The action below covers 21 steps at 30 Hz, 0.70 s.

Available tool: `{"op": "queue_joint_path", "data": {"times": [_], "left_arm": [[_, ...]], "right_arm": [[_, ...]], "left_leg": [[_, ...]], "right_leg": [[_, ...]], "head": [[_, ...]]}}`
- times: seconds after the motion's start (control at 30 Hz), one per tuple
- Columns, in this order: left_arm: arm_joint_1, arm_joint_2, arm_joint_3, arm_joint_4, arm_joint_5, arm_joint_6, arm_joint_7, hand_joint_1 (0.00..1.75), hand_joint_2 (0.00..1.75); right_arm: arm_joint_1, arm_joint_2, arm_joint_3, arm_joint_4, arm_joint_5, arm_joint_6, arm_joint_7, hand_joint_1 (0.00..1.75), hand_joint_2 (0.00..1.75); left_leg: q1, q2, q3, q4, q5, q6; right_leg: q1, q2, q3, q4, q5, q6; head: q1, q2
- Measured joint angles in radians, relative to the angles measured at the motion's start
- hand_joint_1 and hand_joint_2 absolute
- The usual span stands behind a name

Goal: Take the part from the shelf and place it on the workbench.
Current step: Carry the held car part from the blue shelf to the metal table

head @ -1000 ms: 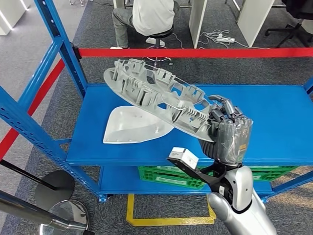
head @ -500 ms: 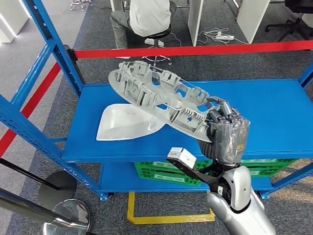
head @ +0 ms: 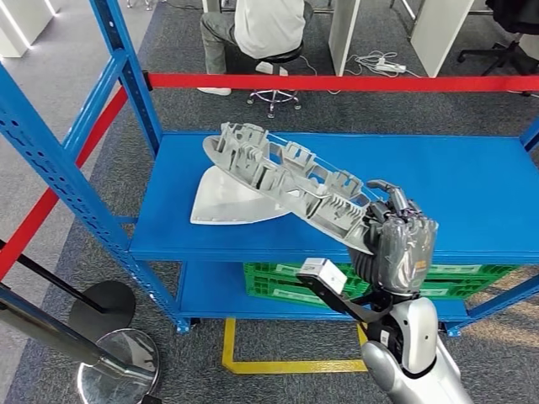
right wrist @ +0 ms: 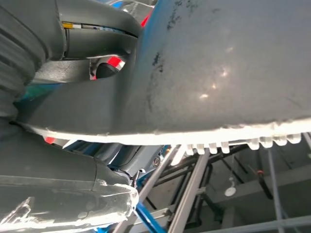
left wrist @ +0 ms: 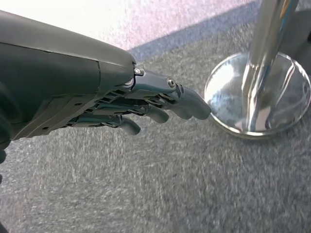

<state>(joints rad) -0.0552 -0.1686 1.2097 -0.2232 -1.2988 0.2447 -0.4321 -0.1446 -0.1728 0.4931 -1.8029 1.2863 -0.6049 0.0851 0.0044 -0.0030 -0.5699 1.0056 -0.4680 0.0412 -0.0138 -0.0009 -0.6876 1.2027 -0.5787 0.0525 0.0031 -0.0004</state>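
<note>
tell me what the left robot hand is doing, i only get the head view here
Observer: The left robot hand hangs over grey carpet, fingers straight, holding nothing.
Operator: anything near it
Observer: A chrome stanchion base stands on the carpet just past its fingertips.
Operator: and the underside of the part
Observer: On the right wrist view the ribbed grey part shows a smooth dark underside with a pale edge, in the right robot hand.

Part [head: 286,181] — matt grey ribbed plastic; shelf [head: 470,189] — smooth blue painted metal; stanchion base [left wrist: 256,94] glossy chrome; carpet [left wrist: 183,184] rough.
</note>
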Motion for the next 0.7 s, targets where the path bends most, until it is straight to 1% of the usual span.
{"op": "queue_joint_path", "data": {"times": [0.03,0.07,0.1,0.13,0.17,0.2,0.23,0.27,0.3,0.33,0.37,0.4,0.43,0.47,0.5,0.53,0.57,0.6,0.63,0.67,0.7], "left_arm": [[0.000,0.000,0.000,0.000,0.001,0.000,0.000,0.00,1.75],[0.001,0.000,0.000,0.000,0.001,0.000,0.001,0.00,1.75],[0.001,0.000,0.000,0.000,0.002,-0.001,0.002,0.00,1.75],[0.001,0.000,0.000,0.000,0.003,0.000,0.002,0.00,1.75],[0.001,0.000,0.000,0.000,0.005,0.000,0.003,0.00,1.75],[0.001,-0.001,0.000,0.000,0.006,0.000,0.004,0.00,1.75],[0.001,-0.001,0.000,0.000,0.008,0.001,0.005,0.00,1.75],[0.001,-0.001,0.000,0.000,0.010,0.002,0.005,0.00,1.75],[0.002,-0.001,0.001,0.000,0.012,0.002,0.006,0.00,1.75],[0.003,-0.001,0.002,0.000,0.014,0.002,0.006,0.00,1.75],[0.004,0.000,0.003,0.000,0.016,0.002,0.006,0.00,1.75],[0.005,0.000,0.003,0.000,0.018,0.003,0.006,0.00,1.75],[0.006,0.001,0.004,0.000,0.020,0.003,0.006,0.00,1.75],[0.006,0.001,0.005,0.000,0.021,0.003,0.006,0.00,1.75],[0.006,0.001,0.005,0.000,0.022,0.003,0.006,0.00,1.75],[0.006,0.001,0.005,0.000,0.023,0.003,0.006,0.00,1.75],[0.006,0.001,0.006,0.000,0.023,0.003,0.006,0.00,1.75],[0.006,0.001,0.006,0.000,0.023,0.003,0.006,0.00,1.75],[0.005,0.001,0.006,0.000,0.024,0.004,0.006,0.00,1.75],[0.005,0.001,0.006,0.000,0.024,0.005,0.006,0.00,1.75],[0.004,0.001,0.006,0.000,0.024,0.007,0.006,0.00,1.75]], "right_arm": [[0.010,0.000,-0.005,0.000,0.002,-0.004,0.000,1.75,1.75],[0.019,0.000,-0.010,0.000,0.003,-0.008,0.001,1.75,1.75],[0.027,0.000,-0.014,0.000,0.005,-0.012,0.001,1.75,1.75],[0.035,0.000,-0.019,0.000,0.007,-0.016,0.002,1.75,1.75],[0.043,0.000,-0.024,-0.002,0.009,-0.021,0.003,1.75,1.75],[0.052,0.000,-0.030,-0.005,0.011,-0.028,0.003,1.75,1.75],[0.063,0.001,-0.039,-0.011,0.013,-0.038,0.003,1.75,1.75],[0.077,0.001,-0.050,-0.019,0.015,-0.048,-0.001,1.75,1.75],[0.091,0.003,-0.061,-0.028,0.015,-0.058,-0.007,1.75,1.75],[0.108,0.007,-0.076,-0.040,0.014,-0.065,-0.021,1.75,1.75],[0.125,0.015,-0.094,-0.053,0.011,-0.068,-0.043,1.75,1.75],[0.142,0.026,-0.113,-0.067,0.007,-0.069,-0.068,1.75,1.75],[0.160,0.040,-0.136,-0.083,0.000,-0.070,-0.098,1.75,1.75],[0.176,0.055,-0.160,-0.099,-0.007,-0.071,-0.127,1.75,1.75],[0.189,0.069,-0.183,-0.114,-0.013,-0.073,-0.150,1.75,1.75],[0.201,0.083,-0.206,-0.128,-0.019,-0.074,-0.169,1.75,1.75],[0.210,0.095,-0.225,-0.139,-0.022,-0.075,-0.181,1.75,1.75],[0.220,0.105,-0.241,-0.149,-0.025,-0.076,-0.190,1.75,1.75],[0.232,0.116,-0.257,-0.160,-0.026,-0.076,-0.201,1.75,1.75],[0.246,0.128,-0.274,-0.173,-0.027,-0.076,-0.215,1.75,1.75],[0.260,0.140,-0.293,-0.189,-0.027,-0.076,-0.231,1.75,1.75]], "left_leg": [[-0.003,0.000,-0.008,0.001,0.006,0.002],[-0.005,0.000,-0.016,0.001,0.011,0.002],[-0.007,0.000,-0.022,0.002,0.016,0.002],[-0.009,0.000,-0.028,0.002,0.021,0.001],[-0.011,0.000,-0.031,0.003,0.025,-0.001],[-0.013,0.000,-0.035,0.004,0.029,-0.004],[-0.014,-0.001,-0.038,0.005,0.034,-0.009],[-0.014,-0.001,-0.041,0.005,0.040,-0.014],[-0.014,-0.001,-0.043,0.005,0.046,-0.020],[-0.014,-0.001,-0.045,0.005,0.052,-0.026],[-0.013,-0.002,-0.047,0.008,0.049,-0.032],[-0.013,-0.002,-0.052,0.017,0.034,-0.038],[-0.012,-0.002,-0.062,0.045,0.002,-0.044],[-0.008,-0.001,-0.075,0.091,-0.045,-0.050],[-0.005,-0.001,-0.088,0.151,-0.093,-0.056],[-0.002,-0.001,-0.099,0.209,-0.131,-0.061],[0.000,-0.001,-0.099,0.247,-0.146,-0.064],[0.002,-0.001,-0.087,0.256,-0.140,-0.066],[0.004,-0.001,-0.060,0.231,-0.116,-0.066],[0.005,-0.001,-0.019,0.179,-0.089,-0.065],[0.005,-0.001,0.025,0.114,-0.078,-0.062]], "right_leg": [[0.000,0.000,-0.015,0.059,-0.029,0.001],[0.000,0.000,-0.016,0.089,-0.039,0.000],[0.001,0.000,0.004,0.078,-0.029,-0.002],[0.001,0.000,0.041,0.030,-0.006,-0.005],[0.002,-0.001,0.093,-0.047,0.018,-0.009],[0.004,-0.001,0.144,-0.123,0.032,-0.014],[0.006,-0.001,0.180,-0.178,0.040,-0.017],[0.009,-0.001,0.200,-0.211,0.042,-0.019],[0.011,0.000,0.203,-0.217,0.042,-0.021],[0.011,0.000,0.196,-0.218,0.050,-0.026],[0.009,-0.002,0.192,-0.220,0.057,-0.032],[0.007,-0.004,0.187,-0.223,0.064,-0.040],[0.004,-0.006,0.179,-0.225,0.073,-0.049],[0.003,-0.008,0.170,-0.225,0.081,-0.054],[0.004,-0.008,0.158,-0.222,0.089,-0.057],[0.004,-0.009,0.144,-0.219,0.097,-0.059],[0.004,-0.009,0.130,-0.215,0.105,-0.058],[0.004,-0.009,0.116,-0.209,0.112,-0.057],[0.004,-0.009,0.101,-0.203,0.118,-0.055],[0.004,-0.008,0.087,-0.196,0.123,-0.052],[0.004,-0.008,0.075,-0.190,0.129,-0.049]], "head": [[0.000,0.000],[0.000,0.000],[0.000,0.000],[0.000,0.000],[0.000,0.000],[0.000,0.000],[-0.001,0.000],[-0.001,0.000],[-0.001,0.000],[-0.001,0.000],[-0.001,0.000],[-0.003,0.000],[-0.005,0.000],[-0.008,0.000],[-0.010,0.000],[-0.011,0.000],[-0.011,0.000],[-0.011,0.000],[-0.011,0.000],[-0.011,0.000],[-0.011,0.000]]}}
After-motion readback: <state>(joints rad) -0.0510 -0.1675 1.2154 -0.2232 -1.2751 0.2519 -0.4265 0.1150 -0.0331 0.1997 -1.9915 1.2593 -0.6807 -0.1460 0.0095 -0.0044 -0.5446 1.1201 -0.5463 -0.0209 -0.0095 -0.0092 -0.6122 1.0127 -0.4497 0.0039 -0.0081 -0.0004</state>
